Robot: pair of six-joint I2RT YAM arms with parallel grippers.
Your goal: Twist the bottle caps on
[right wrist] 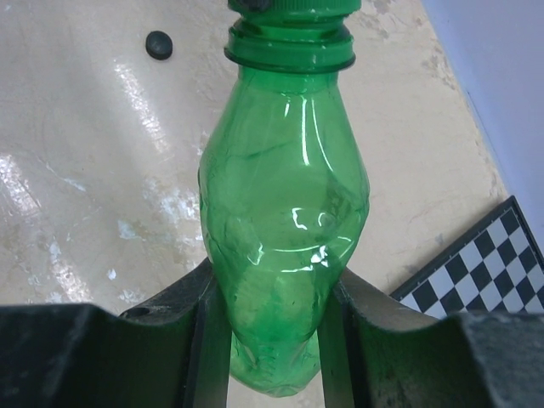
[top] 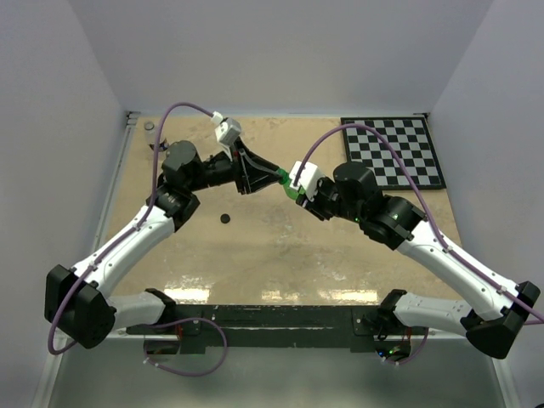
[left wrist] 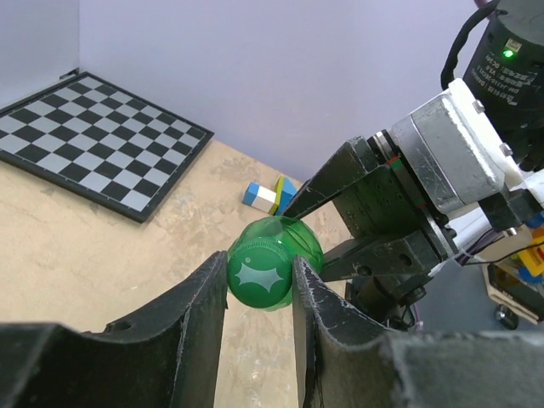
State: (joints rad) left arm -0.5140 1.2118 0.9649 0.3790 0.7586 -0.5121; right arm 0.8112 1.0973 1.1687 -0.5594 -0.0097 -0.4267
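Gripping the green bottle point(right wrist: 285, 221) by its lower body, the right jaws hold it clear of the worktop point(right wrist: 76, 170). The left jaws are closed on the green cap point(left wrist: 256, 276), which sits on the bottle neck. The black cap point(right wrist: 158, 42) lies on the worktop, well apart from both.

no readable text, labels or numbers

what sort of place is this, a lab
Probably a robotics lab cell: a left arm and right arm bolted to a tan table, plain walls boxing it in, and a calibration-style checkerboard at the far right.
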